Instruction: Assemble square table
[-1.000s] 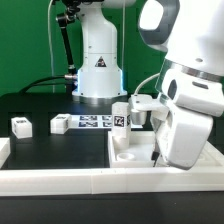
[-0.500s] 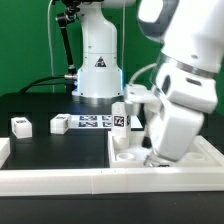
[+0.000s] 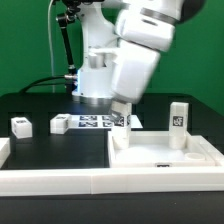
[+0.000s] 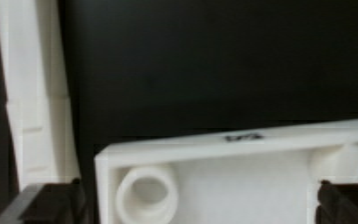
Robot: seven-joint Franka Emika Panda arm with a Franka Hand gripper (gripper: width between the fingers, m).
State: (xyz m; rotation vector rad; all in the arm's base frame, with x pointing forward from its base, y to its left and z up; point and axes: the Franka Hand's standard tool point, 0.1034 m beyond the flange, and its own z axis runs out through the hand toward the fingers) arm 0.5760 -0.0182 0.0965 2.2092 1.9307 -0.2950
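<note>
The gripper point(image 4: 190, 205) is released: in the wrist view its fingertips point(image 4: 34, 203) stand wide apart with nothing between them. It hangs raised above the near corner of the square table slab point(image 3: 165, 160), on the exterior view's left. Directly below it, the wrist view shows that corner of the slab with an empty socket hole point(image 4: 149, 190).

One leg point(image 3: 178, 115) stands on the slab, lower than the gripper and off to the exterior view's right. A second leg point(image 3: 124, 121) seems to stand just beneath the gripper, half hidden by the arm. Two loose legs point(image 3: 20, 125) point(image 3: 60, 124) lie lower, to the exterior view's left.

The step in hand looks like going for another leg, so the next move calls for reaching to a loose leg with the jaws open.

The slab lies flat, rim and sockets facing up, and being square it has no long axis. The standing leg's long axis is vertical.
</note>
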